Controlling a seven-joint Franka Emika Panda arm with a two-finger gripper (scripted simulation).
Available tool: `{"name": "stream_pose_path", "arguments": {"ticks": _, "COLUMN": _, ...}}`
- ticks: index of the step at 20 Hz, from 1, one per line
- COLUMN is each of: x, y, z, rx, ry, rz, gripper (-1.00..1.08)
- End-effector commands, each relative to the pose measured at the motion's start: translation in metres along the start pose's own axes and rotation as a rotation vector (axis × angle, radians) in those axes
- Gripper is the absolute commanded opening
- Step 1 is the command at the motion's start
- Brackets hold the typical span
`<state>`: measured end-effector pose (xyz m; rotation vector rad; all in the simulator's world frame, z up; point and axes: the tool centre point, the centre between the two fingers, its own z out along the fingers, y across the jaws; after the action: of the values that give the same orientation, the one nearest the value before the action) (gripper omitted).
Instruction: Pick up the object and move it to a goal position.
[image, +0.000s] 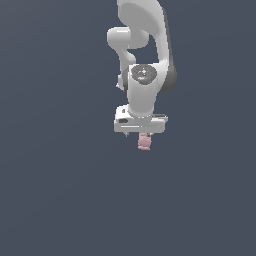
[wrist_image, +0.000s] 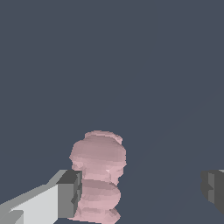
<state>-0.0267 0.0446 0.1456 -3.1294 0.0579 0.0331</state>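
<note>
The object (image: 144, 142) is a small pale pink lumpy thing with stacked rounded ridges. In the exterior view it shows just below the white hand of my gripper (image: 142, 133). In the wrist view the object (wrist_image: 98, 175) stands between the jaws, up against one grey finger pad (wrist_image: 70, 192). The other finger (wrist_image: 213, 189) is far from it, with a wide gap of bare surface between. My gripper (wrist_image: 142, 192) is open and not closed on the object. The object is much narrower than the jaw opening.
A plain dark grey-blue surface (image: 55, 190) fills both views. The white arm (image: 142, 45) runs from the hand toward the top of the exterior view. No other objects or goal marker show.
</note>
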Motion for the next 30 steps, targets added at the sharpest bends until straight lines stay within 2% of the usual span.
{"name": "stream_pose_path", "arguments": {"ticks": 1, "x": -0.008, "y": -0.010, "z": 0.003, "rx": -0.003, "ry": 0.005, "rz": 0.026, "gripper": 1.00}}
{"name": "stream_pose_path", "arguments": {"ticks": 12, "x": -0.034, "y": -0.037, "z": 0.011, "rx": -0.010, "ry": 0.021, "rz": 0.106, "gripper": 1.00}}
{"name": "stream_pose_path", "arguments": {"ticks": 21, "x": -0.035, "y": -0.039, "z": 0.016, "rx": -0.010, "ry": 0.021, "rz": 0.109, "gripper": 1.00}}
{"name": "stream_pose_path", "arguments": {"ticks": 30, "x": -0.036, "y": -0.039, "z": 0.054, "rx": -0.010, "ry": 0.022, "rz": 0.111, "gripper": 1.00}}
